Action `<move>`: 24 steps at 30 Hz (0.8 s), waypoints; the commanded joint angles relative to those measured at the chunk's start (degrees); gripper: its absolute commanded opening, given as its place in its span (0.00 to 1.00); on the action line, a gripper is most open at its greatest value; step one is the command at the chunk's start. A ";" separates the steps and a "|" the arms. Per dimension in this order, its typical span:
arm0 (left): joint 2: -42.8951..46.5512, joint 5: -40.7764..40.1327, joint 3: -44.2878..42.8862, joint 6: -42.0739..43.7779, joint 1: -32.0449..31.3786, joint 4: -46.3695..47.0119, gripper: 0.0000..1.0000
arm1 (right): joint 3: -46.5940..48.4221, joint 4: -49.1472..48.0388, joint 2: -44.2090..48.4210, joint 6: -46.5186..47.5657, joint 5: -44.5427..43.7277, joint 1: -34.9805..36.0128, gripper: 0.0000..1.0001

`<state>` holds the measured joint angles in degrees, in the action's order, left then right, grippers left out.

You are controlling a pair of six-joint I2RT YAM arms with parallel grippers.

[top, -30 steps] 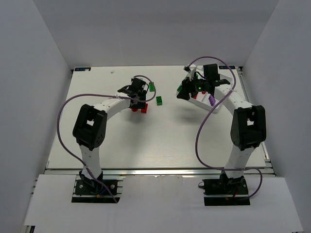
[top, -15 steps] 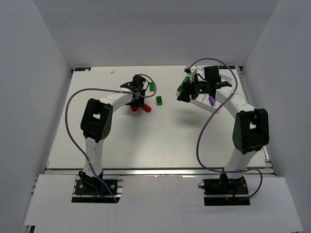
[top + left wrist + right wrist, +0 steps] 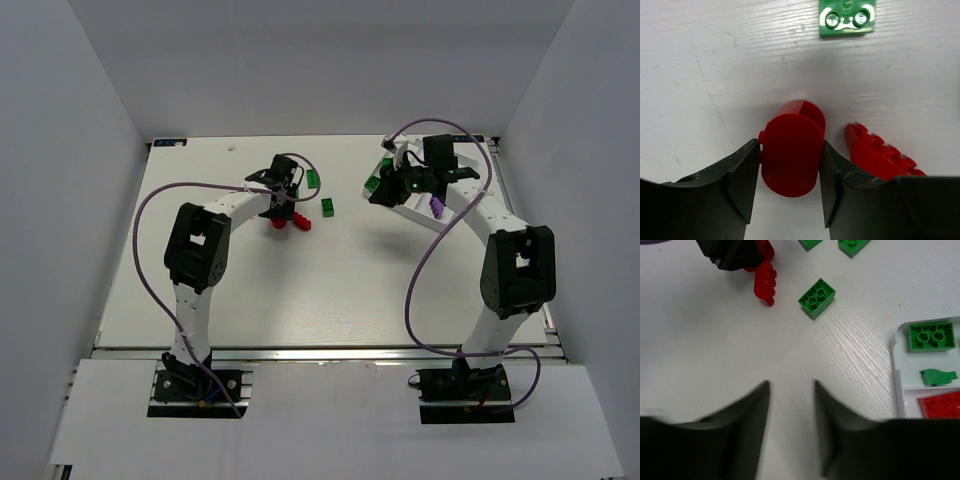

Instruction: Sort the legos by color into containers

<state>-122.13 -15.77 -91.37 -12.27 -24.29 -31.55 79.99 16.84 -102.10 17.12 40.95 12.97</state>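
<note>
Flat white table [image 3: 300, 290], faint wood-grain streaks, plain in both wrist views. Boxed in by 3 pale grey walls: left wall [image 3: 70, 200], back wall [image 3: 320, 70], right wall [image 3: 590, 200]. Silver metal rail [image 3: 330, 352] along near table edge, white panel [image 3: 330, 415] just in front of it. Tiny white speck [image 3: 232, 147] near far-left corner, too small to identify. 2 dark clips at far edge: left clip [image 3: 165, 143], right clip [image 3: 492, 141]. Even lighting, soft shadows on tabletop.
</note>
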 commanded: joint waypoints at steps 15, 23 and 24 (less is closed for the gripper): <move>7.89 32.64 -1.68 -26.64 -8.66 31.10 0.15 | -5.27 -10.16 15.08 -8.33 0.80 -12.09 0.00; -11.28 36.16 -23.31 -37.11 -12.79 42.34 0.16 | -8.62 -10.69 18.34 -10.44 2.55 -16.66 0.00; -14.34 36.42 -24.89 -40.52 -12.97 48.19 0.16 | -8.97 -10.69 18.69 -10.62 2.64 -16.92 0.00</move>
<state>-133.64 17.96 -111.57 -44.64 -37.26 5.41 71.85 8.36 -85.69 8.03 42.24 -3.01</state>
